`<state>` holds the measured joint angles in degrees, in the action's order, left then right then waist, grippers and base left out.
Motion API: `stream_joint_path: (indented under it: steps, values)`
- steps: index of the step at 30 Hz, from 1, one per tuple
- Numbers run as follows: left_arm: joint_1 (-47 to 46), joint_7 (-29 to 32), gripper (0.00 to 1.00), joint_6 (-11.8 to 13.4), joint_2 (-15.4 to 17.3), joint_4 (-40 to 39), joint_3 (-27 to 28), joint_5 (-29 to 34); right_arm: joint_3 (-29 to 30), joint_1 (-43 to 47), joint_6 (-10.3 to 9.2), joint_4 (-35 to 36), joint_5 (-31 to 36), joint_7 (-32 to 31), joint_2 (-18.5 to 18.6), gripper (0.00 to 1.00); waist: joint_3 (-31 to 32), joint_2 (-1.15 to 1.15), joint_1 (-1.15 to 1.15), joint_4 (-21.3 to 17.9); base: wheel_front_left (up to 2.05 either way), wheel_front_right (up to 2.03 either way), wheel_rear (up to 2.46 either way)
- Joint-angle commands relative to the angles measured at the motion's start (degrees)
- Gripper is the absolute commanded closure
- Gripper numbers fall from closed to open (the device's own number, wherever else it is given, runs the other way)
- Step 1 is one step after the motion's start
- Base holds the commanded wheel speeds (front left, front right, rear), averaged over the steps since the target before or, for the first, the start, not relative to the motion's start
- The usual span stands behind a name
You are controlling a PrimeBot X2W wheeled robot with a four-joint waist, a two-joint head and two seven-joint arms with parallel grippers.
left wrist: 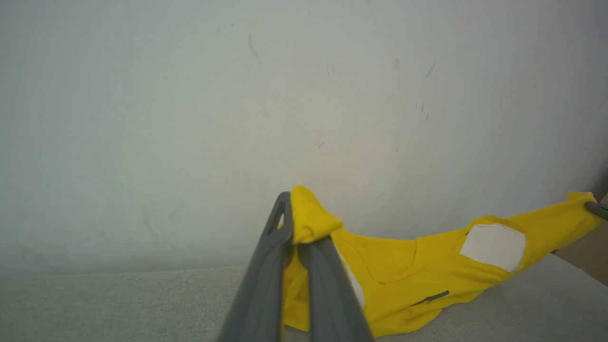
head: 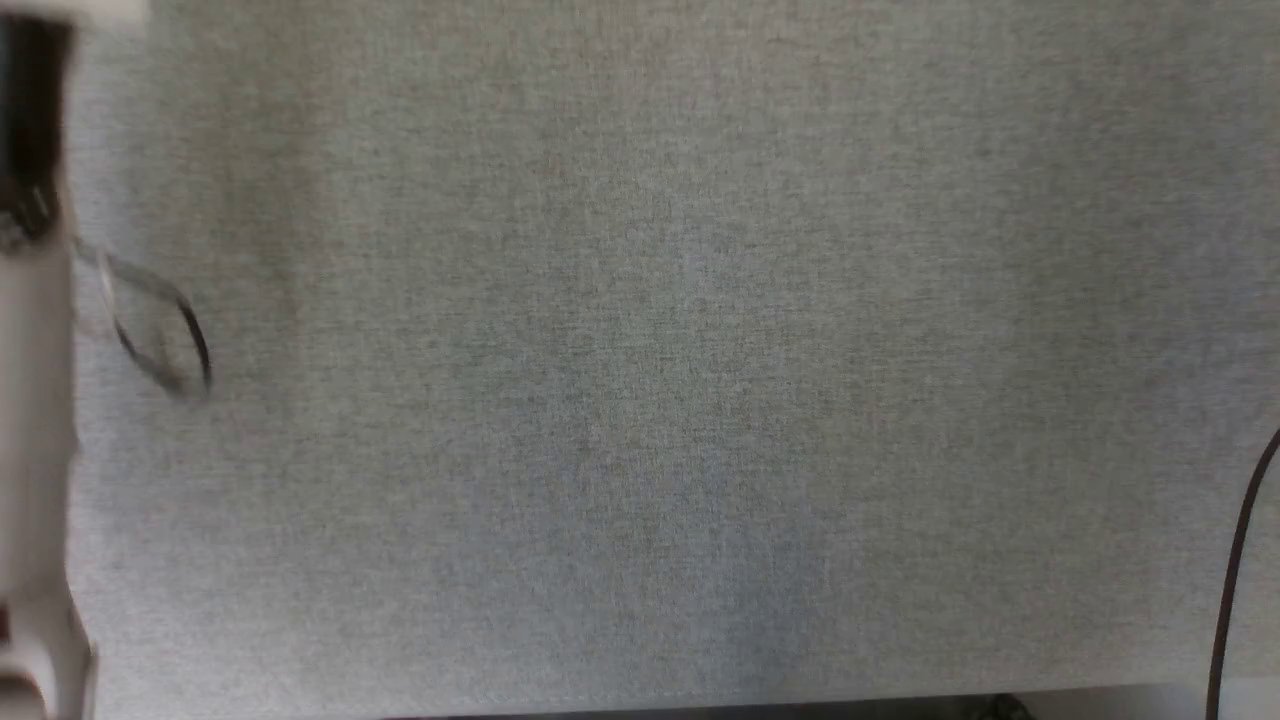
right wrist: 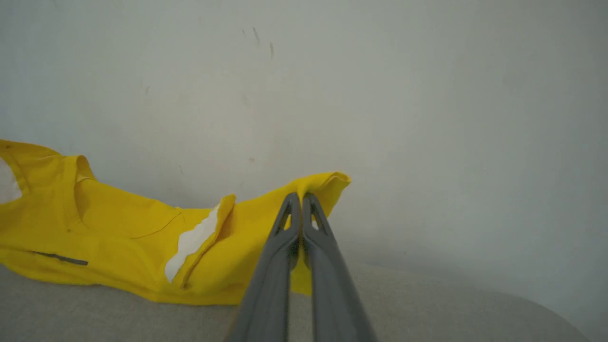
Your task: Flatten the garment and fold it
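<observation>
Grey woven cloth surface taken as reference for all positions below.

Head view: bare stretch of the surface. Pale forearm stands over its left edge, blurred. A thin wire loop, also blurred, hangs just above the surface beside that forearm. Dark cable crosses the surface's right edge.

Garment: bright yellow, held up above the surface by two corners and strung between them. Its middle sags, and the lower edge touches the surface and bunches there. The upper edge is clear of the surface at both held ends. Visible on it are a white patch near one end, a short dark stripe low down close to the surface, and a curved seam across the middle. In the right wrist view a second white patch shows along a folded-over edge.

Left gripper: raised above the surface, fingers pressed together and pinching a bunched fold of the yellow fabric, which pokes out past the tips. More fabric hangs from the pinch down to the surface.

Right gripper: also raised above the surface, fingers closed tight with a yellow hem edge clamped at the very tips. The hem curls over just beyond them.

Pale wall rises from the far side of the surface, marked with faint scuffs. The garment hangs in front of it. I cannot tell whether the fabric touches the wall.
</observation>
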<state>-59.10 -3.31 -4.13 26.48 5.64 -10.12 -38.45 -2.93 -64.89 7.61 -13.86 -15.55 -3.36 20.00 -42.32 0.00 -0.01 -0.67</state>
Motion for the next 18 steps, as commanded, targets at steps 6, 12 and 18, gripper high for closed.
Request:
stream_joint_path:
  steps: [6,12,18]
  values:
    - [16.50,0.90,1.00,3.67,0.44,-6.98,2.16,-3.24,3.56,19.11,-0.12,10.01,-4.60,-4.50,-1.92,1.00,6.10,0.00,0.01,-1.14,0.00,0.00,0.00]
    - [31.32,0.37,1.00,4.98,-0.18,-8.78,2.54,-5.39,8.88,34.80,-0.12,14.59,-7.33,-5.14,-6.83,1.00,10.79,0.00,0.01,-1.07,0.00,0.00,0.00]
    - [43.21,0.07,1.00,4.60,-1.02,-8.50,2.33,-8.17,9.80,47.49,-0.12,17.14,-11.99,-6.13,-8.97,1.00,15.41,0.00,0.01,-0.85,0.00,0.00,0.00]
